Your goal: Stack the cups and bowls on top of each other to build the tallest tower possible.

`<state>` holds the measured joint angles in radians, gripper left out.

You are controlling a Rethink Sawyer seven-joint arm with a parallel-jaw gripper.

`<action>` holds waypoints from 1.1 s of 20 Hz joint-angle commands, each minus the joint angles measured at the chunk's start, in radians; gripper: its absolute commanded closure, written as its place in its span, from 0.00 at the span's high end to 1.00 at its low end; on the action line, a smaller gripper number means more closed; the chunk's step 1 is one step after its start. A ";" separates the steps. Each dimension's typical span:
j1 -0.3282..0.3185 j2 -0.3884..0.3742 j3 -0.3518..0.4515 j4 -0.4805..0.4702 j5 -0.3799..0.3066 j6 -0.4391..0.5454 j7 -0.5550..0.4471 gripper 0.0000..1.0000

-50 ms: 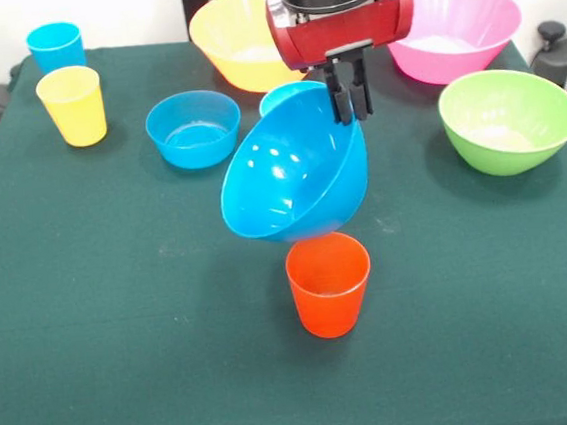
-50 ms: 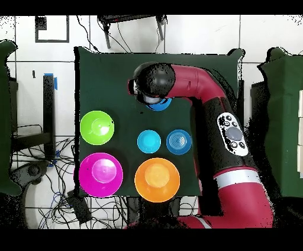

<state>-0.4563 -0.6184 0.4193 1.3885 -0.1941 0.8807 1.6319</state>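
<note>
Clamped on the far rim of a medium blue bowl (image 1: 294, 181), the hand (image 1: 350, 101) hangs from the red and black arm (image 2: 201, 89) and holds the bowl tilted, its opening turned toward the camera in the front view, its lower side just above or perhaps touching the rim of the orange-red cup (image 1: 329, 283); which of the two cannot be told. That cup stands upright on the green surface (image 1: 125, 338), near the middle. Behind the lifted bowl a small blue bowl (image 1: 287, 97) shows only part of its rim, and beside it, to the left in the front view, sits another small blue bowl (image 1: 193, 129). At the far edge stand the large yellow-orange bowl (image 1: 232, 39) and the large pink bowl (image 1: 462, 30), with the green bowl (image 1: 509, 118) near the pink one. The yellow cup (image 1: 72, 105) and the sky blue cup (image 1: 55, 46) stand upright close together at the far left corner. From overhead, the arm covers most of the held bowl, leaving only a blue edge visible
</note>
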 commanded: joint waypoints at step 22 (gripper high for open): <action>0.041 0.062 0.032 -0.326 0.000 0.480 -0.005 0.00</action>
<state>-0.4434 -0.5921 0.4210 1.1895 -0.1846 1.2698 1.6319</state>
